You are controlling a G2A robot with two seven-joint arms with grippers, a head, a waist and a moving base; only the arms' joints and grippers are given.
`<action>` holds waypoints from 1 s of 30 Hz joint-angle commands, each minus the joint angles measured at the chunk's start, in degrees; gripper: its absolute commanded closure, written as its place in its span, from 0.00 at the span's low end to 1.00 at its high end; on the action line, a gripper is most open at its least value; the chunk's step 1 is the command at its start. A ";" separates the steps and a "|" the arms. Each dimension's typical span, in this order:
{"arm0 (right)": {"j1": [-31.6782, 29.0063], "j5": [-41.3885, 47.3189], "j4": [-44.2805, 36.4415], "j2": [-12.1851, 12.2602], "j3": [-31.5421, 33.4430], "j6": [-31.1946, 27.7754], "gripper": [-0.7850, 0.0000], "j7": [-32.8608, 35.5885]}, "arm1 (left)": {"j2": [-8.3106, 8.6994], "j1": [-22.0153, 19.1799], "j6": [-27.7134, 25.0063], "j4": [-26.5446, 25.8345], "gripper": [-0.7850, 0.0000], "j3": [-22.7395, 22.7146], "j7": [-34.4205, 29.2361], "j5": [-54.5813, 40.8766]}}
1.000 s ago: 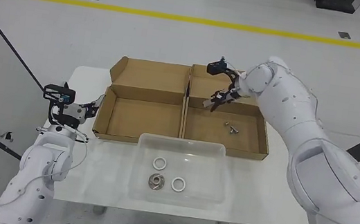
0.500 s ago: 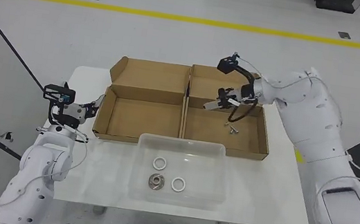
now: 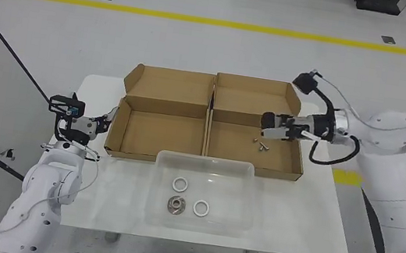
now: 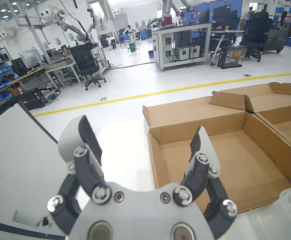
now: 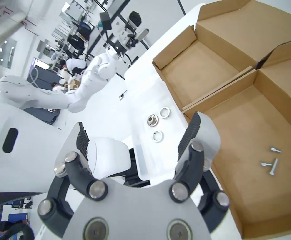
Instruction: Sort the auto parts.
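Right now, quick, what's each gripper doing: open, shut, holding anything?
The left gripper is open, holding nothing.
The right gripper is open, holding nothing.

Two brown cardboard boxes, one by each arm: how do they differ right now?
Contents: the brown cardboard box by the left arm is empty; the brown cardboard box by the right arm holds three small metal bolts.
Hands: the open left hand sits outside its box's outer wall; the open right hand is over its box.
Shared: both are open, lids folded back, set side by side.
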 commanded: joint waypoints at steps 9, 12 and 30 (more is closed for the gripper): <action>-5.90 13.89 -2.32 5.50 4.11 -0.41 0.00 -0.40 | 0.00 0.00 0.00 0.00 0.00 0.00 0.00 0.00; -6.39 16.17 -3.10 6.27 3.73 -0.84 0.00 -0.82 | 0.00 0.00 0.00 0.00 0.00 0.00 0.00 0.00; -6.39 16.17 -3.10 6.27 3.73 -0.84 0.00 -0.82 | 0.10 -0.37 -0.24 -0.91 0.00 -0.22 0.13 1.82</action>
